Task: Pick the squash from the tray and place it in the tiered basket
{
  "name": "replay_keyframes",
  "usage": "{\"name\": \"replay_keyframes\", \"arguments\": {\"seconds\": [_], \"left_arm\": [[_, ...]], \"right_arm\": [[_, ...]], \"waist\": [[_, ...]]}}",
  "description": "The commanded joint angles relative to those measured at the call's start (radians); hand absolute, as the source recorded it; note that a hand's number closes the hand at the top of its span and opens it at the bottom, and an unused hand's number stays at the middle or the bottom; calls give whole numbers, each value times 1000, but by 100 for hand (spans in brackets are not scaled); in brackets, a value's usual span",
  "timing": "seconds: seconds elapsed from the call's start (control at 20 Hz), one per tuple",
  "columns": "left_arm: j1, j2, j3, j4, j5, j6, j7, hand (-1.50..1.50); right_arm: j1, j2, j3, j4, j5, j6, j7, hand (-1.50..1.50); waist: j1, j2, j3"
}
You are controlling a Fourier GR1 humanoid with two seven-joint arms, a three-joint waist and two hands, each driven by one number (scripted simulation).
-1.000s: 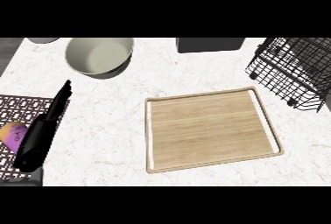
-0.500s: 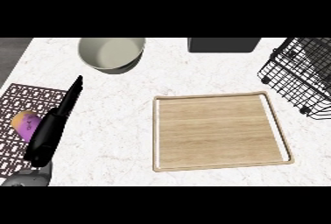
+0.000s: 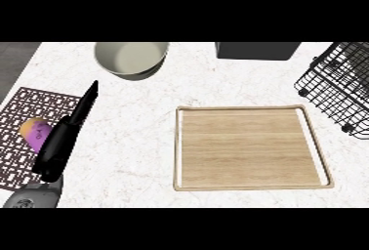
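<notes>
Over the patterned mat (image 3: 25, 105), the left hand (image 3: 59, 145) holds nothing, fingers (image 3: 86, 102) straight; closing edge-on might roll the orange-and-purple vegetable (image 3: 34, 133) away instead of gripping it.

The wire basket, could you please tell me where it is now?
The wire basket sits at the head view's right edge, just above the upper right corner of the wooden tray.

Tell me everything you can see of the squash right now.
The squash is small and oblong, smooth-looking, orange at its upper end and purple below. It lies on the dark lattice mat at the counter's left edge. The left hand, fingers straight, covers its right side; whether they touch cannot be told.
</notes>
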Motion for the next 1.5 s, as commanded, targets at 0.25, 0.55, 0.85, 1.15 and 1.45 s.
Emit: {"name": "replay_keyframes", "arguments": {"seconds": [0.25, 0.55, 0.85, 1.15, 1.45], "left_arm": [[-47, -20, 4, 33, -19, -1, 12, 0], [-30, -39, -12, 3, -28, 3, 4, 0], [15, -44, -26, 11, -27, -8, -27, 0], [-16, -34, -7, 10, -25, -13, -31, 0], [3, -47, -17, -18, -42, 1, -3, 0]], "right_arm": [[-304, 151, 196, 240, 110, -61, 16, 150], [-445, 241, 230, 450, 194, -162, 0, 150], [-453, 328, 117, 593, 103, -240, -148, -150], [-531, 338, 9, 654, 19, -295, -246, -150], [-523, 277, -76, 638, -1, -568, -303, -150]], "waist": [[14, 5, 1], [26, 10, 2], [28, 14, 4], [35, 21, 5], [17, 11, 4]]}}
